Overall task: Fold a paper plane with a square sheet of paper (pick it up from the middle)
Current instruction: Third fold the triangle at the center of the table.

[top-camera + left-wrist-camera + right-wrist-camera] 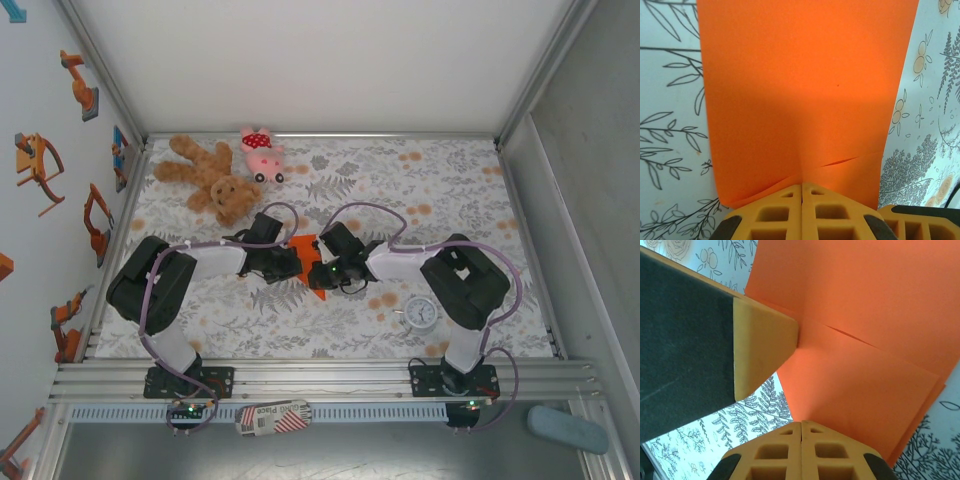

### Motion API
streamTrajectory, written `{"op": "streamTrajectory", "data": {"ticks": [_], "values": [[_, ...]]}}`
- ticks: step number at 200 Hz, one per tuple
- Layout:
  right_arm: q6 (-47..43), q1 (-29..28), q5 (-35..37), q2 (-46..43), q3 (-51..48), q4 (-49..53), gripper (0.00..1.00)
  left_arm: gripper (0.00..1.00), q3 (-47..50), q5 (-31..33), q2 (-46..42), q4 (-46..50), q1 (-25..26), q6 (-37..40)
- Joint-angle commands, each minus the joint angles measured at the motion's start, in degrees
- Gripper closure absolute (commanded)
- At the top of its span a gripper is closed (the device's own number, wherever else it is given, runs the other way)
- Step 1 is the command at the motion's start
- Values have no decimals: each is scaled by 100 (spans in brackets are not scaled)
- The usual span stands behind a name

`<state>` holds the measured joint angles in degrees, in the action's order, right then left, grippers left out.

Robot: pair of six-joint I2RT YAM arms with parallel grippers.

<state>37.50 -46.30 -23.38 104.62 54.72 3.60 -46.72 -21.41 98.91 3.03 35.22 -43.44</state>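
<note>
Seen from above, the left end effector [290, 263] and right end effector [322, 272] meet mid-surface [450, 190] at the orange paper [305, 244]. The bear [215, 180] and pig [262, 152] lie well behind. In the left wrist view, the closed fingers [775, 212] pinch the paper's [805, 85] near edge. In the right wrist view, the closed fingers [830, 452] clamp the folded paper [865, 315], with a left finger [762, 347] touching it.
</note>
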Motion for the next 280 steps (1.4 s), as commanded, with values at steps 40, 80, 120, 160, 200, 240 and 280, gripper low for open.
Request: {"op": "streamTrajectory", "data": {"ticks": [40, 80, 120, 160, 200, 240, 280], "values": [[-49, 7, -110, 297, 73, 36, 100, 100, -27, 515, 361, 674, -7, -59], [-136, 8, -199, -80, -635, 36, 100, 100, -139, 739, 408, 1028, -20, -103], [-226, 7, -480, -620, -1417, 17, 100, 100, -257, 848, 474, 1225, -16, -115], [-248, 8, -281, -1067, -1549, 281, 100, 100, -348, 741, 375, 1235, -16, -130], [-100, 7, 603, -1992, -1222, 332, 100, 98, -672, 375, -135, 1162, -8, -282], [78, 7, 742, -1818, -756, 68, 100, 78, -700, 326, -825, 930, -91, -714], [446, -8, 328, -1173, -444, -542, 100, 66, 150, 476, -1463, 600, -543, -1176]]}}
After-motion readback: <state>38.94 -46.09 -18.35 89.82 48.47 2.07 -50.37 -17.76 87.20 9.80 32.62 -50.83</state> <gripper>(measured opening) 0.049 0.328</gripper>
